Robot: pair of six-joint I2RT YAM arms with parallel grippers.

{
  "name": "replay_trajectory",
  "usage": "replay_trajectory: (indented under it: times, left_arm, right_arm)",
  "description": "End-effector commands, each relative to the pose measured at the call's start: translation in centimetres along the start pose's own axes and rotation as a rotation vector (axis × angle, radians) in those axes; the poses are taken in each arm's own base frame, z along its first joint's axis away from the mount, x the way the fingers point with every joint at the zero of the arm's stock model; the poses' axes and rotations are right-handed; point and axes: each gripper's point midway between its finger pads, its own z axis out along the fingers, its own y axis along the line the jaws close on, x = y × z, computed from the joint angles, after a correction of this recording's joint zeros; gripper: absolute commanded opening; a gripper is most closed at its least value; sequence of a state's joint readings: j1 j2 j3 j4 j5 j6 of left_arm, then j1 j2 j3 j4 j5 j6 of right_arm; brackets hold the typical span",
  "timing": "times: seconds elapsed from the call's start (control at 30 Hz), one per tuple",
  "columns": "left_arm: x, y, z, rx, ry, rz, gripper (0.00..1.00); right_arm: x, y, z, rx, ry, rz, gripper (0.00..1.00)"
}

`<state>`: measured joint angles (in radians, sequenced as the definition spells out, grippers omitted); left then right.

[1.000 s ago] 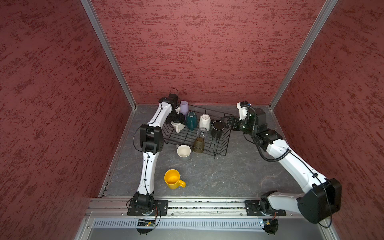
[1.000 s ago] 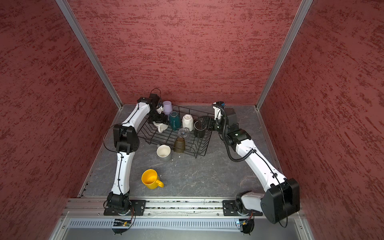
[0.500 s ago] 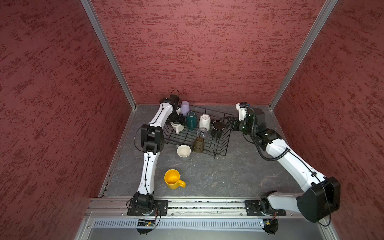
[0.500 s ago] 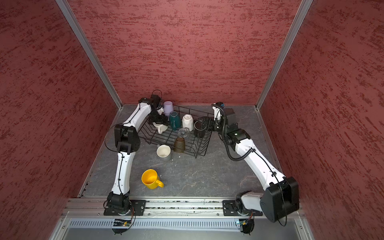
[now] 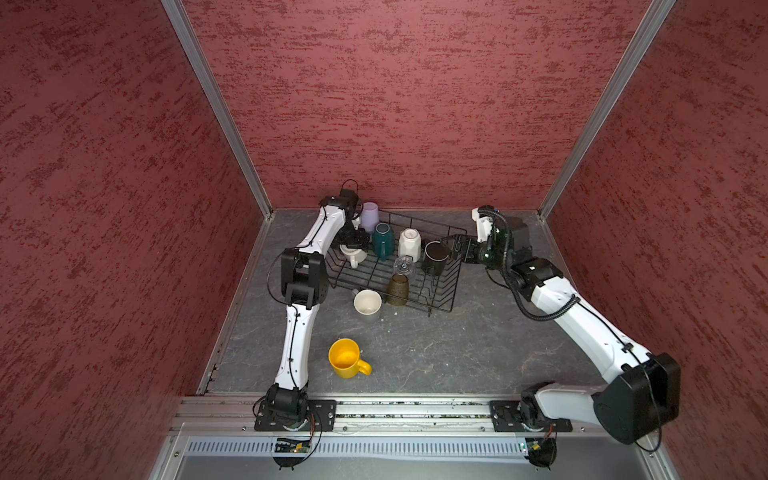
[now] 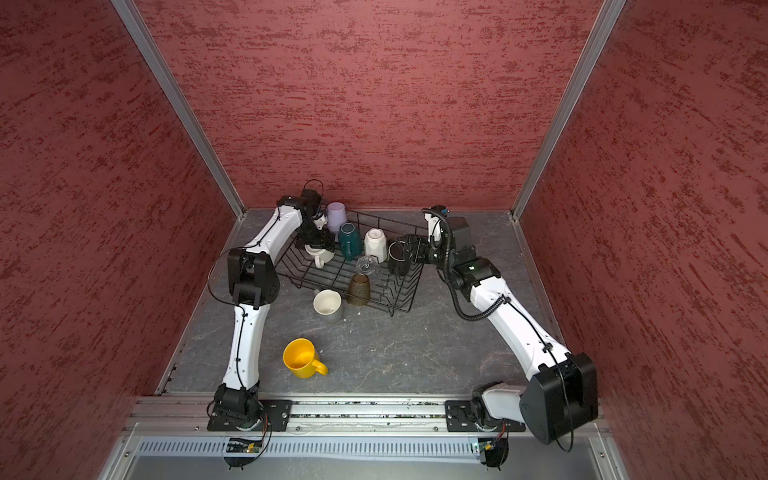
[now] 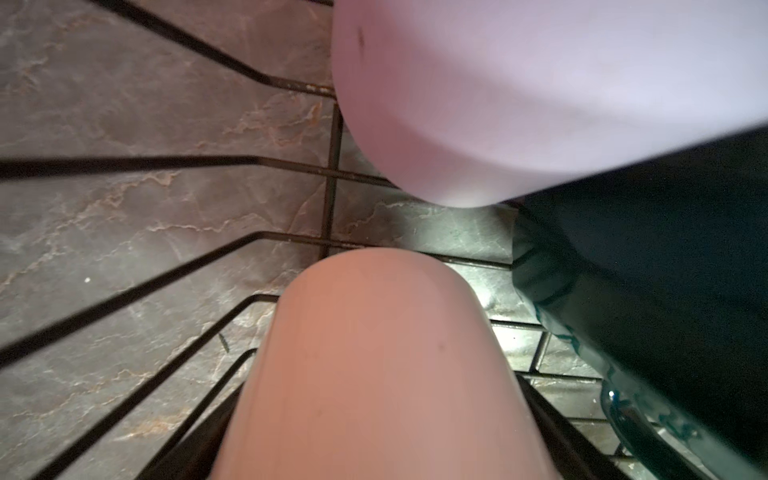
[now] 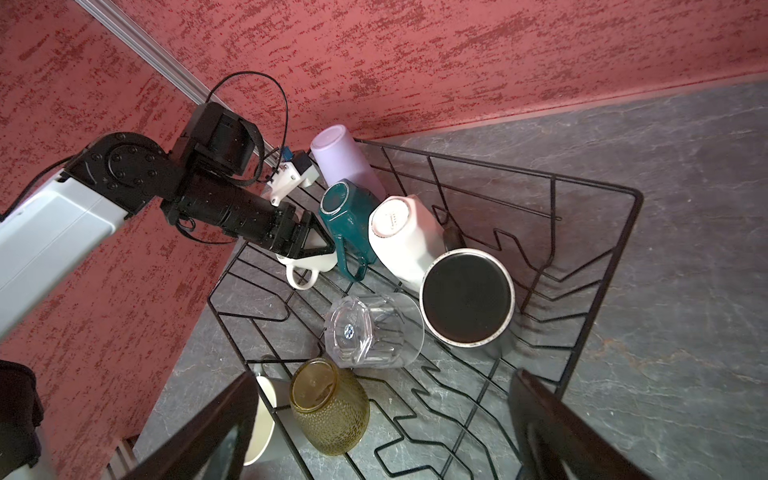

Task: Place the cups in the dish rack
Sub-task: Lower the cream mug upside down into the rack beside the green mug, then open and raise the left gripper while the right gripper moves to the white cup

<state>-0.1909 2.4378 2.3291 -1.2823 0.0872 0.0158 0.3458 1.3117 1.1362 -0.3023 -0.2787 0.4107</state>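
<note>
The right gripper [image 5: 457, 248] is still by the right end of the dish rack [image 5: 432, 291], as it was a second ago; the cups lie as they did. Its jaws are spread wide, with nothing held between them.

There is one rack, a black thin-wire basket with flared sides and zigzag prongs. It sits at an angle at the back of the grey table [image 5: 457, 353].

There are nine cups. Seven are in the rack:
- a lavender tumbler [image 5: 369, 216] in the far left corner;
- a dark teal mug [image 5: 382, 241], a white faceted mug [image 5: 409, 245] and a black cup [image 5: 435, 255] in a row along the back;
- a clear glass [image 5: 404, 266] and an amber glass [image 5: 397, 289] nearer the front, both bottom-up;
- a white mug [image 5: 353, 257] at the left side.

The left gripper [image 8: 318, 245] straddles the white mug, its jaws wide and close against the mug's sides. Whether they pinch it I cannot tell.

Two cups stand on the table. A grey cup [image 5: 368, 302] is just outside the rack's front edge. A yellow mug [image 5: 345, 358] is well apart from the rack, nearer the front.
</note>
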Motion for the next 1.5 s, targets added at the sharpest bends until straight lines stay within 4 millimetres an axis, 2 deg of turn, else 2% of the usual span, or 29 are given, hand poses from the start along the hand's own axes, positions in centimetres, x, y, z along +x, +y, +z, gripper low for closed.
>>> replay_trajectory:
  times: [0.0,0.1,0.47,0.63,0.77,0.9,1.1,1.23,1.33,1.47]
  left_arm:
    - [0.0,-0.4,-4.0,0.005,-0.054,0.009,0.95]
    - [0.1,-0.6,-4.9,0.01,-0.074,0.01,1.0]
    - [-0.1,-1.1,-8.8,0.031,-0.179,0.008,1.0]
    - [0.8,-1.1,-8.4,0.022,-0.156,0.007,1.0]
    - [1.2,-1.1,-6.9,0.011,-0.145,-0.004,1.0]
    - [0.6,-1.4,-5.6,-0.012,-0.153,0.0,1.0]
    - [-0.1,-2.7,-6.0,-0.007,-0.194,0.021,1.0]
    - [-0.4,-2.9,-8.5,-0.009,-0.27,0.03,1.0]
    - [-0.7,-2.9,-12.0,-0.011,-0.391,0.03,1.0]
    - [-0.8,-2.5,-16.7,-0.004,-0.567,0.01,1.0]
  right_arm:
    - [-0.6,0.2,-0.2,0.004,0.009,0.002,0.91]
    - [-0.3,0.1,-0.3,0.011,0.02,0.007,0.9]
    - [0.6,0.3,-0.6,0.037,0.059,-0.002,0.8]
    - [0.9,0.2,-0.5,0.039,0.068,-0.006,0.8]
    - [0.9,0.3,-0.5,0.038,0.068,-0.007,0.8]
    - [1.0,0.3,-0.6,0.04,0.069,-0.009,0.8]
    - [1.1,0.0,-0.6,0.055,0.071,-0.01,0.79]
    - [1.4,0.3,-0.7,0.116,0.09,-0.062,0.76]
    - [2.3,1.6,-0.6,0.147,0.128,-0.094,0.74]
    - [4.9,4.0,-0.1,0.198,0.196,-0.134,0.71]
